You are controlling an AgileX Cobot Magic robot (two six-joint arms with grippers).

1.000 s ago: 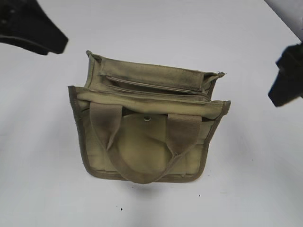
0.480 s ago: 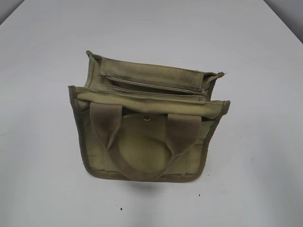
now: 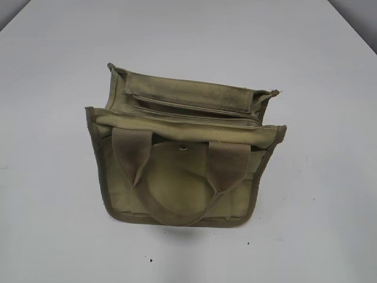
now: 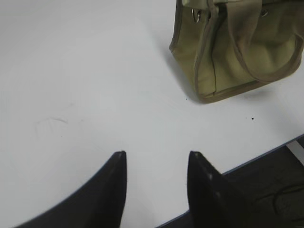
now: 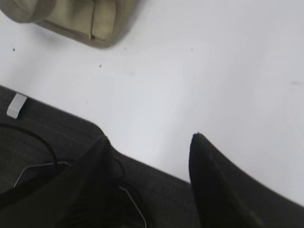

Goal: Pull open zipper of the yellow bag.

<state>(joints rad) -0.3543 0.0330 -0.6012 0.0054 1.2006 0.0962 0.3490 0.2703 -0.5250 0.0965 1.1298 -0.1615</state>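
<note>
Both black arms that were seen at the upper left and upper right corners of the exterior view 1 second ago have been withdrawn out of that view; the bag has not been shifted.

A small boxy olive-yellow canvas bag (image 3: 182, 159) is stood on the white table (image 3: 318, 224), roughly midway between its left and right edges. 2 wide webbing loop handles (image 3: 177, 177) are draped over the near face, and a round metal snap stud (image 3: 183, 148) is seen between their upper ends. A long straight zipper (image 3: 188, 108) with matching olive tape is run across the top of the bag, left to right; it appears open, though its pull tab cannot be made out.

From the left wrist view, the left gripper (image 4: 156, 159) is held above bare table close to the near edge, its 2 black fingers (image 4: 116, 180) parted by a moderate gap with nothing between them. The bag is seen well apart from it, toward the upper right of that view.

From the right wrist view, the right gripper (image 5: 149, 140) is held over the table's edge, its dark fingers (image 5: 209, 175) likewise spread apart and empty. Dark flooring and thin cables (image 5: 33, 166) are seen below the edge. Only a corner of the bag is caught at the upper left of that view.
</note>
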